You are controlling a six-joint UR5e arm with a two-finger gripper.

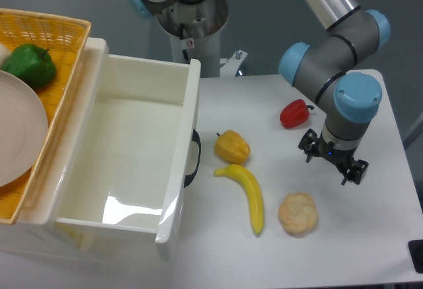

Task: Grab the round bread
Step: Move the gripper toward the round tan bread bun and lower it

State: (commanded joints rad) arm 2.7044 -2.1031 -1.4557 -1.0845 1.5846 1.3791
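The small, pale beige round bread [297, 214], lumpy and cauliflower-like on top, lies on the white table [370, 236] just below and slightly left of the black two-finger gripper [333, 163], untouched. The gripper's fingers stand spread apart, grasping nothing.

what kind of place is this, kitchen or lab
Likely a robotics lab, not a kitchen: an industrial arm with its tool hangs over a plain white table, with the round bread and banana laid out.

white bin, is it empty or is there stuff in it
Empty. The white bin shows only its bare glossy floor and walls; the yellow pepper, banana and round bread all lie outside it on the table.
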